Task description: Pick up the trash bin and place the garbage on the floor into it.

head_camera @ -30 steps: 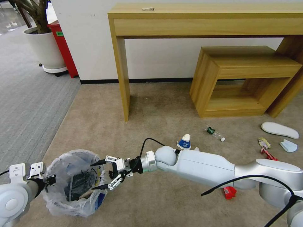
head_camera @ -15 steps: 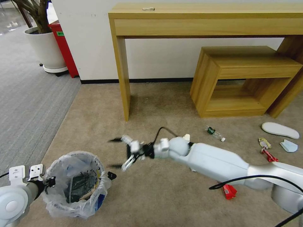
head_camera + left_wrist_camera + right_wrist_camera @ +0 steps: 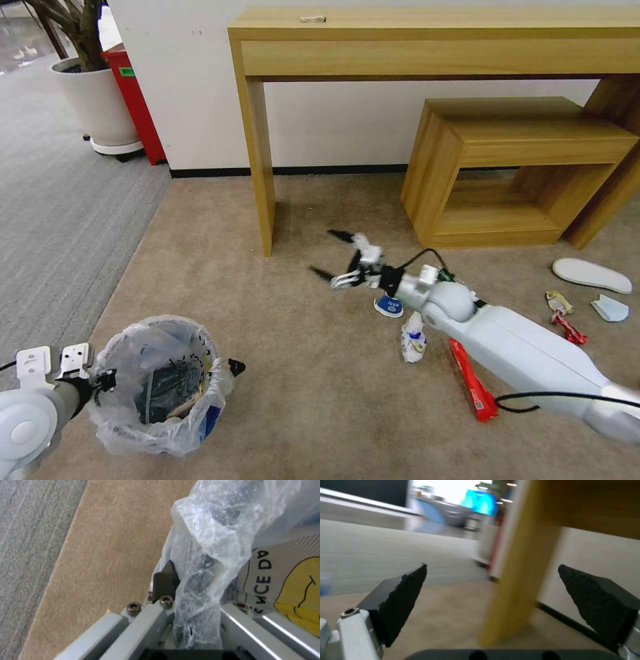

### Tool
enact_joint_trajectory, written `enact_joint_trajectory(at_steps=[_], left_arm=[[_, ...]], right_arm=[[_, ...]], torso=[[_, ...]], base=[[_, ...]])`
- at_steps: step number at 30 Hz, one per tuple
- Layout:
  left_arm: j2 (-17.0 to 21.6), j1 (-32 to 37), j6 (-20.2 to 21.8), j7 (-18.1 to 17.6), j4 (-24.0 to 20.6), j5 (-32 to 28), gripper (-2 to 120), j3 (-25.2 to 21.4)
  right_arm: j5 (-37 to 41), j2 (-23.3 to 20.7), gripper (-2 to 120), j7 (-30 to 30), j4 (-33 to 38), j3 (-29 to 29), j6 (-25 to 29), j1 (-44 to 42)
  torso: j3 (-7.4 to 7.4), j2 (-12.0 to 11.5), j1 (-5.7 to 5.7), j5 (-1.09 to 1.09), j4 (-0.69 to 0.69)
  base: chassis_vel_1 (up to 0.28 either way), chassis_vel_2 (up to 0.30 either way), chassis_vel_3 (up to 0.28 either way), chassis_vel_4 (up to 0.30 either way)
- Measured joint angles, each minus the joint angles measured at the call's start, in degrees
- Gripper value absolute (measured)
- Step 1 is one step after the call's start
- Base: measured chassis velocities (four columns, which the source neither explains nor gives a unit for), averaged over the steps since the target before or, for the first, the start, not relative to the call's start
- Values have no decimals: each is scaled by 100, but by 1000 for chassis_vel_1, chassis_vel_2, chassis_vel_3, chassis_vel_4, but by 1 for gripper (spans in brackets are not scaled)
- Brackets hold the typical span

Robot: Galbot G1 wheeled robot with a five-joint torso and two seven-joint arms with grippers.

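We see our left gripper [image 3: 100,383] fingers clamped on the trash bin [image 3: 160,387] rim at lower left, our right gripper [image 3: 331,253] fingers spread wide above the floor [image 3: 300,400], beside the paper cup [image 3: 389,305]

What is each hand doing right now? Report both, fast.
Left hand: closed on the rim of the trash bin, pinching its plastic liner.
Right hand: open, holding nothing, above the carpet near the blue-white paper cup.

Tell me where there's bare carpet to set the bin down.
Bare carpet runs between the bin, which the left gripper grips, and the table leg. It's crowded to the right of the open right gripper: cup, red wrapper, slipper.
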Motion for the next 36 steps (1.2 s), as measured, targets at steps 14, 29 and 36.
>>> enact_joint_trajectory(at_steps=[14, 29, 36], left_arm=[[100, -148, 0, 125, 62, 5, 0, 46], [49, -230, 0, 496, 119, 282, 0, 83], [-21, -141, -67, 1195, 176, 1047, 0, 81]], right_arm=[[-500, -483, 100, 561, -52, 2244, 240, -1841], [-776, -372, 100, 671, -136, 3587, 446, -3118], [-873, -174, 100, 669, -176, 3710, 454, -3275]], torso=[[0, 0, 0, 0, 4], [0, 0, 0, -1, 1], [0, 0, 0, -2, 2]], base=[[0, 0, 0, 0], [0, 0, 0, 0], [0, 0, 0, 0]])
